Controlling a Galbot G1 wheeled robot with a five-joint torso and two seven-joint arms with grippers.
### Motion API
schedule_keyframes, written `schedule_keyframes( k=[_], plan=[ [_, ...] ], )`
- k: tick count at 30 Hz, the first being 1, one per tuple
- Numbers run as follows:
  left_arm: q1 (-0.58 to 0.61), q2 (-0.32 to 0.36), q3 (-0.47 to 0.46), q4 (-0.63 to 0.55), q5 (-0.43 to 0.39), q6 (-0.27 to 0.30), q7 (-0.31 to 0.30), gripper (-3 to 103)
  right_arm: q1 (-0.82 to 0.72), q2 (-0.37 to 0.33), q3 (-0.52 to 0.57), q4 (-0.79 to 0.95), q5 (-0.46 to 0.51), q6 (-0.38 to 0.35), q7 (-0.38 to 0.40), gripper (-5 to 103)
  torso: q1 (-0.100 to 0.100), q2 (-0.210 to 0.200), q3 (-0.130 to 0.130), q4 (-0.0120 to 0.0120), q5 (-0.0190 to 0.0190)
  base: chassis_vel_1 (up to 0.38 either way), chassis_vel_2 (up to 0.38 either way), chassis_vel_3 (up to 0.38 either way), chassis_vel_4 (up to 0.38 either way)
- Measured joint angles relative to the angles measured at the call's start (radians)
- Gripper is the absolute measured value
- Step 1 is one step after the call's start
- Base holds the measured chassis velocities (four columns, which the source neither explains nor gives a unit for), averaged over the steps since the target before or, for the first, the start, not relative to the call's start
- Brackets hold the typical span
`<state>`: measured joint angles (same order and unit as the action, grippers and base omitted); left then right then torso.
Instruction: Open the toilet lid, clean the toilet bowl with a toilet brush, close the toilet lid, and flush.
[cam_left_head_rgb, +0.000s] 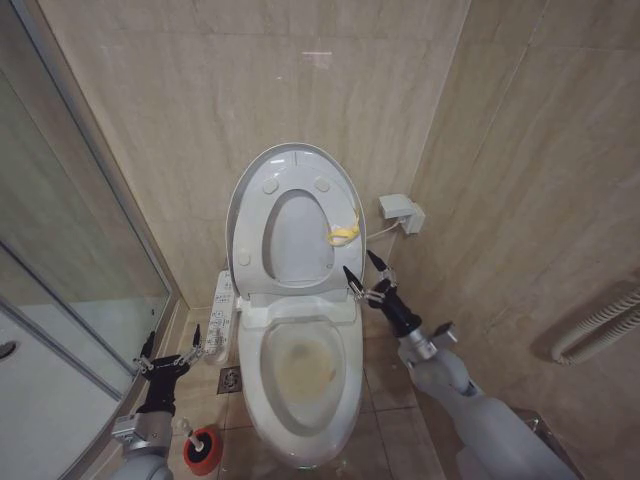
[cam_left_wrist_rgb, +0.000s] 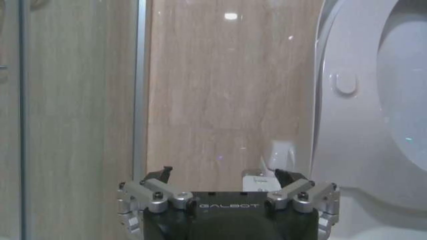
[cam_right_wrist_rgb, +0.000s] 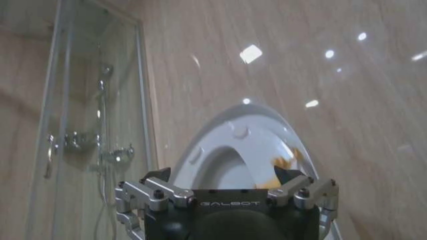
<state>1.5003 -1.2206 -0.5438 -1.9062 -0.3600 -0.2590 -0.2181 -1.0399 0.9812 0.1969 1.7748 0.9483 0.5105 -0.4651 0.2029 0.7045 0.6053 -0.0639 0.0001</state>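
From the head camera I saw the toilet lid (cam_left_head_rgb: 292, 170) standing raised against the wall with the seat ring (cam_left_head_rgb: 290, 235) up against it, a small yellow loop (cam_left_head_rgb: 343, 234) hanging at its right edge. The toilet bowl (cam_left_head_rgb: 302, 375) lay open below, brownish stain showing inside. My right gripper (cam_left_head_rgb: 362, 273) hung just beside the bowl's right rear corner, below the loop, jaws apart and holding nothing. My left gripper (cam_left_head_rgb: 172, 349) sat low on the left, near the button panel (cam_left_head_rgb: 220, 315), jaws also spread and empty. The red holder cup (cam_left_head_rgb: 203, 449) stood on the floor just beside that arm; I could not make out the brush handle or head.

On the left wrist camera the open fingers (cam_left_wrist_rgb: 159, 187) faced the tiled wall, with the lid's edge (cam_left_wrist_rgb: 347, 100) off to one side, cut off by the frame.

On the right wrist camera the parted fingers (cam_right_wrist_rgb: 155, 185) framed the raised lid (cam_right_wrist_rgb: 250, 125) well ahead, the loop (cam_right_wrist_rgb: 283, 164) only a yellowish blur. A glass shower screen (cam_right_wrist_rgb: 93, 125) stood beside it.
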Motion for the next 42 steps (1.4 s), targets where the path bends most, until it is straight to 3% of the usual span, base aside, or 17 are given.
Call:
schedule_keyframes(
  k=[12, 22, 28, 31, 32, 36, 37, 41, 42],
  plan=[
    [0.005, 0.030, -0.004, -0.046, -0.026, 0.000, -0.002, 100, -0.215, -0.013, 0.153, 0.106, -0.074, 0.021, 0.170, 100, 0.000, 0.000, 0.000, 0.0000, 0.0000, 0.000, 0.000, 0.000, 0.000],
    [-0.051, 0.053, 0.027, -0.058, -0.049, 0.002, -0.005, 100, -0.421, 0.050, 0.343, 0.194, -0.130, -0.002, 0.293, 100, 0.000, 0.000, 0.000, -0.0003, 0.0000, 0.000, 0.000, 0.000, 0.000],
    [-0.045, 0.058, 0.027, -0.079, -0.050, 0.004, -0.023, 100, -0.529, 0.106, 0.442, 0.241, -0.177, -0.033, 0.392, 100, 0.000, 0.000, 0.000, -0.0001, -0.0002, 0.000, 0.000, 0.000, 0.000],
    [-0.036, 0.055, 0.027, -0.094, -0.047, 0.014, -0.033, 100, -0.609, 0.171, 0.462, 0.267, -0.224, -0.065, 0.455, 100, 0.000, 0.000, 0.000, -0.0002, -0.0001, 0.000, 0.000, 0.000, 0.000],
    [-0.036, 0.055, 0.027, -0.094, -0.047, 0.014, -0.033, 100, -0.609, 0.171, 0.462, 0.267, -0.224, -0.065, 0.455, 100, 0.000, 0.000, 0.000, -0.0002, -0.0001, 0.000, 0.000, 0.000, 0.000],
    [-0.010, 0.038, 0.026, -0.111, -0.036, 0.016, -0.032, 100, -0.660, 0.309, 0.432, 0.282, -0.327, -0.077, 0.484, 100, 0.000, 0.000, 0.000, -0.0004, -0.0002, 0.000, 0.000, 0.000, 0.000],
    [-0.010, 0.038, 0.026, -0.111, -0.036, 0.016, -0.032, 100, -0.660, 0.309, 0.432, 0.282, -0.327, -0.077, 0.484, 100, 0.000, 0.000, 0.000, -0.0004, -0.0002, 0.000, 0.000, 0.000, 0.000],
    [0.034, 0.029, 0.017, -0.121, -0.012, -0.001, -0.006, 100, -0.619, 0.381, 0.439, 0.188, -0.512, 0.012, 0.446, 100, 0.000, 0.000, 0.000, -0.0001, -0.0002, 0.000, 0.000, 0.000, 0.000],
    [0.034, 0.029, 0.017, -0.121, -0.012, -0.001, -0.006, 100, -0.619, 0.381, 0.439, 0.188, -0.512, 0.012, 0.446, 100, 0.000, 0.000, 0.000, -0.0001, -0.0002, 0.000, 0.000, 0.000, 0.000]
  ],
)
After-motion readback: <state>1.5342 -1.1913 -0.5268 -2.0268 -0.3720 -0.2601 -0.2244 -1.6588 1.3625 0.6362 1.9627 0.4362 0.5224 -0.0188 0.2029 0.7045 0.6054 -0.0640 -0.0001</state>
